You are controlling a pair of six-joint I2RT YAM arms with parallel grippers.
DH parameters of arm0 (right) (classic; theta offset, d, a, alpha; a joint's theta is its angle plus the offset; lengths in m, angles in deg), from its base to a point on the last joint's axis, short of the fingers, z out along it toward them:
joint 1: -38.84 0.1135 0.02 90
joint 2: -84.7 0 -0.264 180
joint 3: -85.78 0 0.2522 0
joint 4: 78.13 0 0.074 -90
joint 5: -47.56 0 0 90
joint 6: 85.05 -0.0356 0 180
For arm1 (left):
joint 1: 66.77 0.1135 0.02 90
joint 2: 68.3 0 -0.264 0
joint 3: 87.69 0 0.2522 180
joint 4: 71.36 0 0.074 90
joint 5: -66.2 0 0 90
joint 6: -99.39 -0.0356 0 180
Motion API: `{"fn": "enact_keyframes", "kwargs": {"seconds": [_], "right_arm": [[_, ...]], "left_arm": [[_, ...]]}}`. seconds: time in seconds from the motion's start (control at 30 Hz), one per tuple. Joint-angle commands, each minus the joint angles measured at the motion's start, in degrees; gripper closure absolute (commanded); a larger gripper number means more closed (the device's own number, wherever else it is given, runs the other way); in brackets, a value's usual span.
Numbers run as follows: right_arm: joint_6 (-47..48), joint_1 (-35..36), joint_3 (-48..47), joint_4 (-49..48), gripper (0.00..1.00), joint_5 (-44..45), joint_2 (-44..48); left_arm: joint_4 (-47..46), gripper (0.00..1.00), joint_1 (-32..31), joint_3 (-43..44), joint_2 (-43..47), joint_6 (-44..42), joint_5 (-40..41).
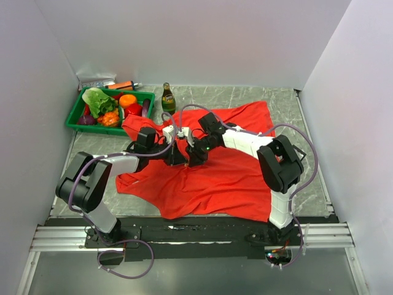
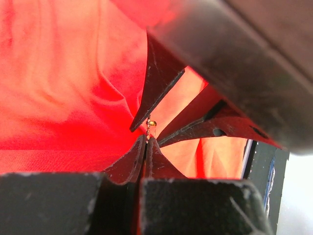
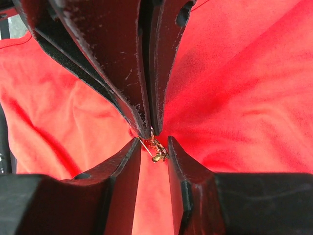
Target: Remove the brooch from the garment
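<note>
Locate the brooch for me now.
In the right wrist view, the brooch sits on the garment between the right hand's parted fingers, just below the left hand's shut tips.

White panel walls (image 1: 184,43) close in the back and both sides, evenly lit with no hard shadows. The table (image 1: 245,95) has a grey, stone-patterned top, with a black strip (image 1: 215,236) and a metal rail (image 1: 61,238) along its near edge. Below that is what looks like plain grey floor (image 1: 202,276).
</note>
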Motion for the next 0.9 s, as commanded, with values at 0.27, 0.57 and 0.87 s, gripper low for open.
{"fn": "enact_keyframes", "kwargs": {"seconds": [0.27, 0.57, 0.87], "right_arm": [[1.8, -0.1, -6.3, 5.8, 0.94, -3.6, -2.3], [-8.1, -1.9, -9.6, 5.8, 0.59, -6.5, 0.9], [6.5, -6.0, -4.6, 14.5, 0.46, -3.5, 9.1]], "left_arm": [[-2.0, 0.99, -0.4, 2.4, -0.4, -1.1, -4.1], [1.5, 0.99, -0.4, 2.7, 0.6, -3.7, -2.1], [5.0, 0.99, 0.1, 4.2, 0.6, -7.8, -1.1]]}}
